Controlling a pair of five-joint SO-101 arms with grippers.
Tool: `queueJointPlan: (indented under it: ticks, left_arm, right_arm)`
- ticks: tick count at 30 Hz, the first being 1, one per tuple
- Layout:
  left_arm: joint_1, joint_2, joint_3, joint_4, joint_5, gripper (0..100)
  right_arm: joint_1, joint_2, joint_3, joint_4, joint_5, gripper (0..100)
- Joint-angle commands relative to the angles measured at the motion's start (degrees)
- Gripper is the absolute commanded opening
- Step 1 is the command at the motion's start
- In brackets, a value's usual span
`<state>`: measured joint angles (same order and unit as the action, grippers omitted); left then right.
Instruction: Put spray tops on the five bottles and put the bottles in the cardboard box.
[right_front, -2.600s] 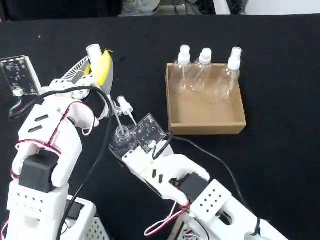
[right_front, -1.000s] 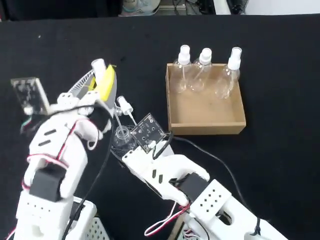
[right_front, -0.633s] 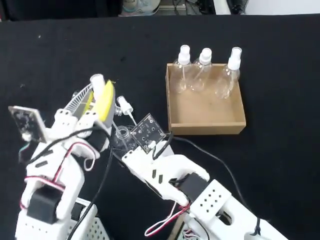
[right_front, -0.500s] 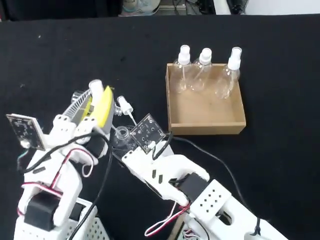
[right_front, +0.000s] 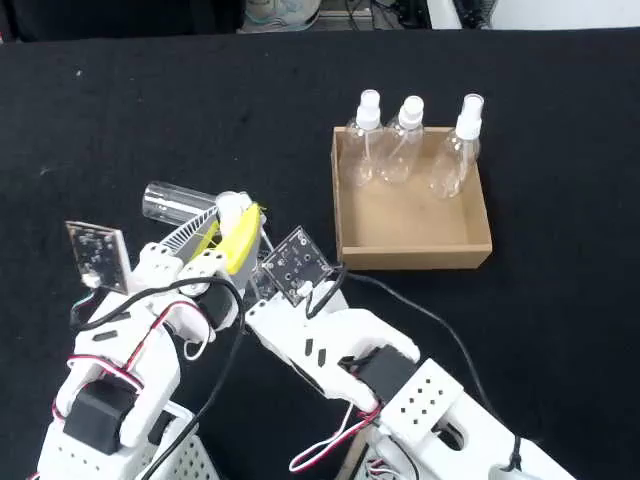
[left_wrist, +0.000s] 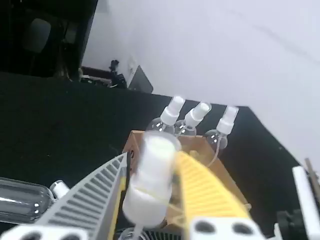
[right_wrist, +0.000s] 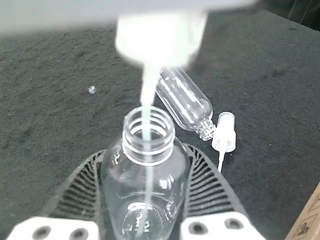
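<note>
My left gripper (right_front: 233, 222) is shut on a white spray top (right_front: 233, 206), seen between the grey and yellow fingers in the left wrist view (left_wrist: 150, 180). It hangs directly over a clear upright bottle (right_wrist: 147, 175) that my right gripper (right_wrist: 147, 155) is shut on. The spray top (right_wrist: 160, 35) sits just above the open neck (right_wrist: 149, 135), with its thin tube reaching down into it. Three bottles with spray tops (right_front: 410, 140) stand along the far wall of the cardboard box (right_front: 415, 258). Another open bottle (right_front: 175, 203) lies on its side beside the left gripper.
A loose spray top (right_wrist: 222, 137) lies on the black table by the neck of the lying bottle (right_wrist: 182, 102). The right arm (right_front: 340, 350) stretches from the near edge toward the box's near left corner. The box floor (right_front: 410, 220) is bare in front of its bottles.
My left gripper has swung right and nearer with the spray top, from beside the lying bottle to above the bottle in the right gripper. The right arm has stayed still.
</note>
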<state>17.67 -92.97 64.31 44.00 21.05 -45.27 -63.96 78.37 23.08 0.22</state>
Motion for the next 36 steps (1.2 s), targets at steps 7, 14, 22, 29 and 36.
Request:
queueJointPlan:
  ticks: [7,14,22,29,36]
  left_arm:
    - [-8.48,-0.35,-8.40,8.44,2.99,27]
    - [-13.93,0.26,-11.82,11.16,2.99,27]
    - [-13.41,0.44,-3.30,9.14,2.99,27]
    - [-10.33,0.44,-11.12,16.35,2.90,27]
    - [-4.44,0.53,-11.56,20.04,2.81,28]
  right_arm:
    - [-0.88,-1.19,-0.48,-1.41,-0.35,1.1]
    - [-0.88,-1.19,-0.48,-1.41,-0.35,1.1]
    - [-0.88,-1.19,-0.48,-1.41,-0.35,1.1]
    - [-0.88,-1.19,-0.48,-1.41,-0.35,1.1]
    - [-0.88,-1.19,-0.40,-1.41,-0.35,1.1]
